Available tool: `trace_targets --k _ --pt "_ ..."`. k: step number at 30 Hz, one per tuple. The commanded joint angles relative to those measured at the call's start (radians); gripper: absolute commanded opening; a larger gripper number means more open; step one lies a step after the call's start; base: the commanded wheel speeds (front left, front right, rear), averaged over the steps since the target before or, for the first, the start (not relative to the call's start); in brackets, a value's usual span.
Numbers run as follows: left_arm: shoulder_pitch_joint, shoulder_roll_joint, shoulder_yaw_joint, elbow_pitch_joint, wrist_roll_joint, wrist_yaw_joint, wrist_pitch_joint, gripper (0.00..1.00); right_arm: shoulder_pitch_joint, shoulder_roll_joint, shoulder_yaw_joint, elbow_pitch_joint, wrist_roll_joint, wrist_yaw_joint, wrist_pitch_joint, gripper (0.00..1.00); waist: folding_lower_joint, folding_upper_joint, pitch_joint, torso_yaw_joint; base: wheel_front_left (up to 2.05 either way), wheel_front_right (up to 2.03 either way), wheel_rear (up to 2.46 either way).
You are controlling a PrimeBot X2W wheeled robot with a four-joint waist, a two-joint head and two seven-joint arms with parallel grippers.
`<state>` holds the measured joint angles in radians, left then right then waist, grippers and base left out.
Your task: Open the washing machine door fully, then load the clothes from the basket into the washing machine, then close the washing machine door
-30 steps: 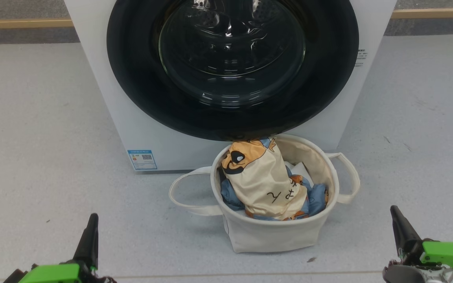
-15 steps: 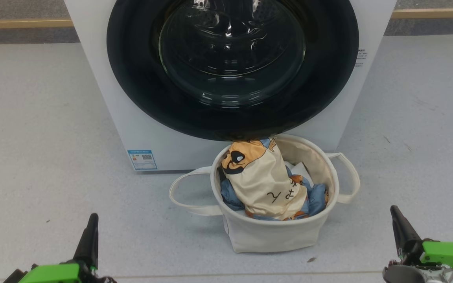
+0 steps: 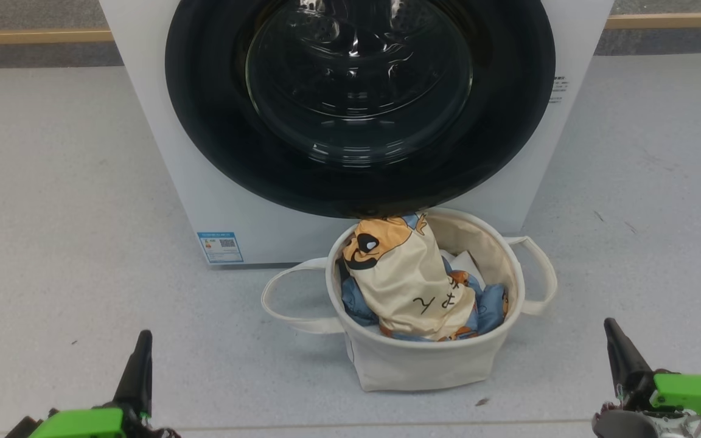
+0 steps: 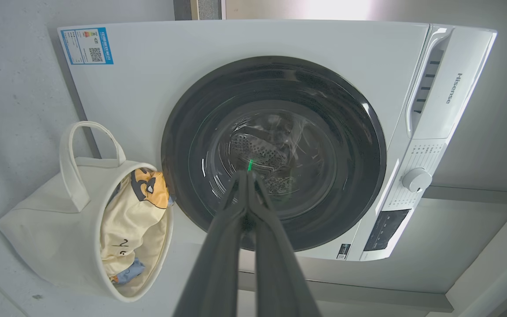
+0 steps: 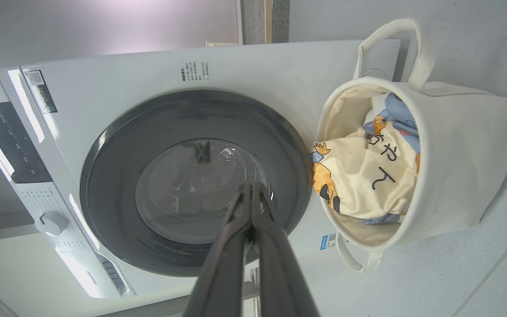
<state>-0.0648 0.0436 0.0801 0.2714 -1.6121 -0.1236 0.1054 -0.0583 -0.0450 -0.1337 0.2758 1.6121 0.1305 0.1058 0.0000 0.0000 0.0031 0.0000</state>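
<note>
Down at the near edge of the head view, the left gripper [image 4: 248,176] and the right gripper [image 5: 252,191] sit low and well apart. Each one's two long dark fingers are pressed tip to tip with nothing between them. Both point toward the machine, well short of it.

Between them and further out stands the small round off-white canvas basket [image 3: 423,365] with its two looped handles. It rests on the grey speckled floor [image 3: 52,213], just in front of the machine.

Inside it lie the soft small clothes [image 3: 411,280]. A cream garment with a cartoon bear face and black marks lies on top, with light blue ones with orange-brown prints beneath it. A bit of plain white sheet [image 3: 463,261] shows behind them.

Behind the basket is the white boxy front-loading washing machine [image 3: 162,152]. Its large round washing machine door [image 3: 204,121], with a glossy black rim and bulging clear glass centre, lies shut against the front. The door's lower edge is right above the basket's far rim.

A small blue label [image 3: 220,246] sits at the machine's lower left corner. A round white dial [image 4: 416,179] sits on its control panel.
</note>
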Motion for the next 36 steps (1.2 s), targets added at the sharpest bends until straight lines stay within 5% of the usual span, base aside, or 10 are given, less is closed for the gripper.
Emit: trace_targets --k 1,11,21,36 --pt "0.0 0.0 0.0 0.0 0.0 0.0 0.0 1.0 0.0 0.0 0.0 0.0 0.0 0.0 0.0 1.0 0.0 0.0 0.0 0.0 0.0 0.0 0.0" --pt "0.013 -0.005 -0.021 0.046 -0.003 0.0 -0.02 1.0 0.016 0.005 -0.002 0.037 -0.016 0.0 -0.019 1.0 0.0022 0.0 0.0 0.002 0.0 0.0 0.0" --pt "0.001 -0.005 -0.038 0.039 0.005 0.0 -0.046 1.0 0.012 0.004 -0.008 0.002 -0.049 0.0 -0.046 1.0 0.0001 0.0 0.004 0.005 0.0 0.0 0.0" --pt "-0.012 -0.003 -0.03 -0.033 0.177 -0.001 -0.09 1.0 -0.01 0.003 -0.019 -0.069 -0.186 0.0 -0.09 1.0 0.0 0.0 0.002 0.009 0.0 0.0 0.0"
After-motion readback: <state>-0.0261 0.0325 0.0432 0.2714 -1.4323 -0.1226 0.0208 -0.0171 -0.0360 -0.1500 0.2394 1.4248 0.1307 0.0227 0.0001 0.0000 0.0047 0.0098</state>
